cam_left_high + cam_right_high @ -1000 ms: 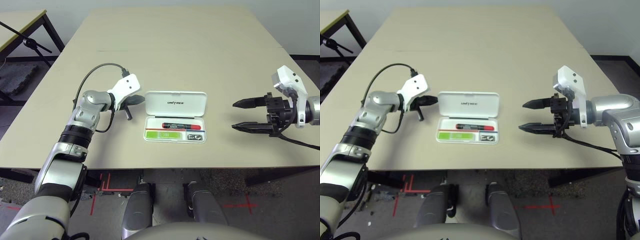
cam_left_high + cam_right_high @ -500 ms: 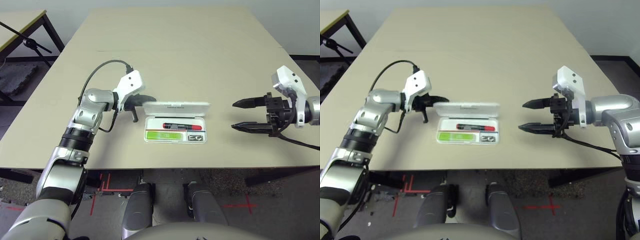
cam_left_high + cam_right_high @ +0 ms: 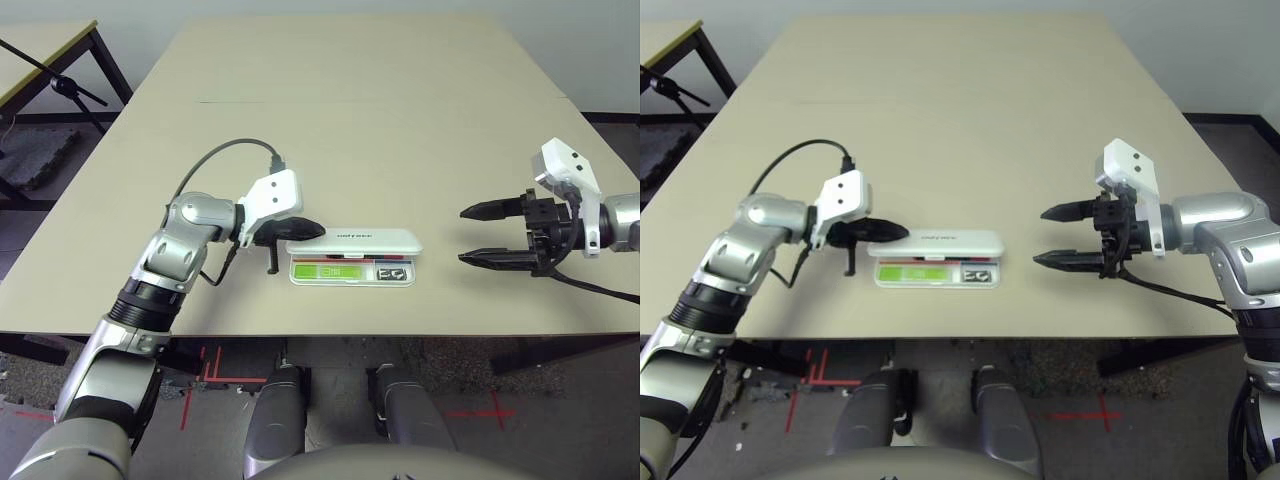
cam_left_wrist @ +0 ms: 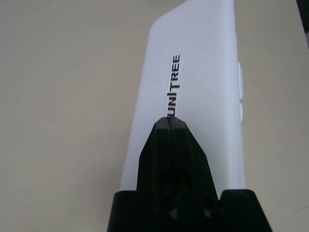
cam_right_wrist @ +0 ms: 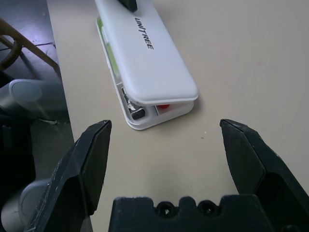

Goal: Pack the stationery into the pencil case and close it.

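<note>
While the white pencil case (image 3: 353,256) lies near the table's (image 3: 350,110) front edge with its lid tipped low over the tray, the left gripper (image 3: 310,231), fingers pressed together, rests on that lid's left end, and the right gripper (image 3: 478,235) hangs wide open well to the right.

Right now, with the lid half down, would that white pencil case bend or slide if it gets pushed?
The pencil case looks like stiff moulded plastic, so its lid probably swings on the hinge instead of bending. The flat box on the smooth table might skid, and looks light. The shut left gripper presses the lid.
</note>
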You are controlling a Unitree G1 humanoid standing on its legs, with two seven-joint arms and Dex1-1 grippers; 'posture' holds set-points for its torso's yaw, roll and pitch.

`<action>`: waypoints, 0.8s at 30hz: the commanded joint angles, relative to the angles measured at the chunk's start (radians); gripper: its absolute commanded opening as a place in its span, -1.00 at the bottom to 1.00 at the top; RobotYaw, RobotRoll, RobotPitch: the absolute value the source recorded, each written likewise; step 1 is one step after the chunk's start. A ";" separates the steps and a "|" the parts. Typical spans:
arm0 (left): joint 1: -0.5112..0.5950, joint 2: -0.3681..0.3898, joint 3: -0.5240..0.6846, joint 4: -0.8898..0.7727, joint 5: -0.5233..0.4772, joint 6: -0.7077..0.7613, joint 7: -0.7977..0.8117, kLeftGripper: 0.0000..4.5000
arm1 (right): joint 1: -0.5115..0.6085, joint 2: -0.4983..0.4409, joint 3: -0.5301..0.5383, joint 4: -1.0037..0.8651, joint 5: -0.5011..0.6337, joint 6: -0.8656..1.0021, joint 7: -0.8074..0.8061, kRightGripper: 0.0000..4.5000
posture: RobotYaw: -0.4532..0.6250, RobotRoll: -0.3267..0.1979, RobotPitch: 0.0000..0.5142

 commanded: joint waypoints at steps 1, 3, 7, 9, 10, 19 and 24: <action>0.027 -0.016 -0.053 -0.006 0.022 -0.007 0.008 -0.98 | 0.001 0.005 0.019 -0.001 -0.013 -0.008 -0.003 1.00 | -0.14 0.25 -0.62; 0.033 -0.018 -0.072 -0.002 0.034 -0.012 0.011 -0.98 | 0.001 0.006 0.019 -0.003 -0.015 -0.007 -0.003 1.00 | -0.15 0.25 -0.62; 0.039 -0.010 -0.105 0.039 0.072 -0.041 0.020 -0.98 | 0.007 0.009 0.019 -0.008 -0.019 -0.007 -0.007 1.00 | -0.16 0.25 -0.62; 0.044 -0.005 -0.116 0.052 0.083 -0.052 0.017 -0.98 | 0.010 0.010 0.019 -0.010 -0.021 -0.007 -0.009 1.00 | -0.16 0.25 -0.62; 0.048 -0.002 -0.121 0.056 0.087 -0.056 0.014 -0.98 | 0.011 0.011 0.019 -0.010 -0.021 -0.007 -0.010 1.00 | -0.16 0.25 -0.62; 0.065 -0.017 -0.088 0.102 0.082 -0.089 0.068 -0.98 | 0.015 0.039 0.023 -0.009 -0.033 -0.018 -0.036 1.00 | -0.16 0.25 -0.61; 0.034 -0.097 0.087 0.128 -0.021 -0.106 0.213 -0.71 | -0.004 0.118 0.010 0.044 -0.072 -0.052 -0.141 1.00 | -0.16 0.25 -0.59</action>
